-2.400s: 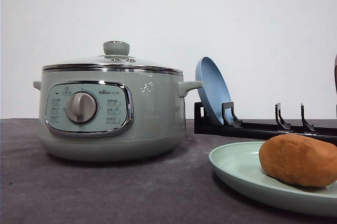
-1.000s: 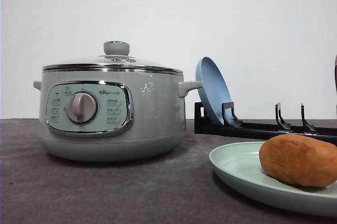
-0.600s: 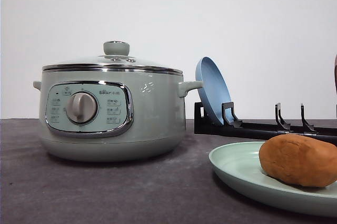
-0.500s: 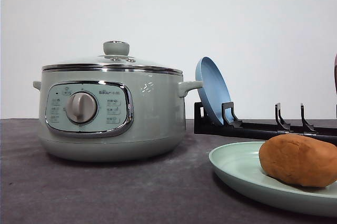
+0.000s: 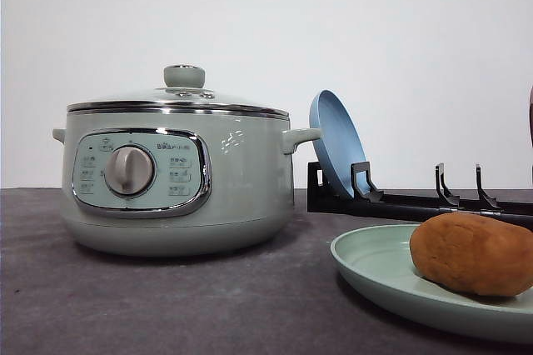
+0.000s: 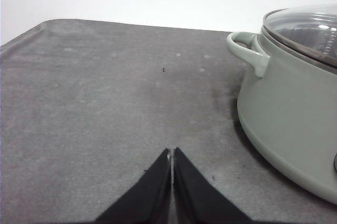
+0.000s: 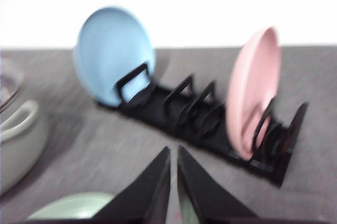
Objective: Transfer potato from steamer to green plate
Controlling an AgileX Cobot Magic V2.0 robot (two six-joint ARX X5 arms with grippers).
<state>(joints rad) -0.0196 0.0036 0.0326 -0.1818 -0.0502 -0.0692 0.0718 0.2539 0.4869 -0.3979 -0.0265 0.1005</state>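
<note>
The potato (image 5: 471, 254) rests on the green plate (image 5: 375, 267); steamer (image 5: 179, 180) lidded. Transfer appears complete. Left gripper (image 6: 172, 153) and right gripper (image 7: 174, 153), both closed and empty, sit clear of the potato.

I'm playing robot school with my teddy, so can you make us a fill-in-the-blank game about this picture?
1. The potato lies on the ______ plate.
2. The steamer has its glass lid ______.
3. The blue plate stands on edge in the black ______.
4. The pink plate stands in the same ______.

Missing words: green; on; rack; rack
</note>
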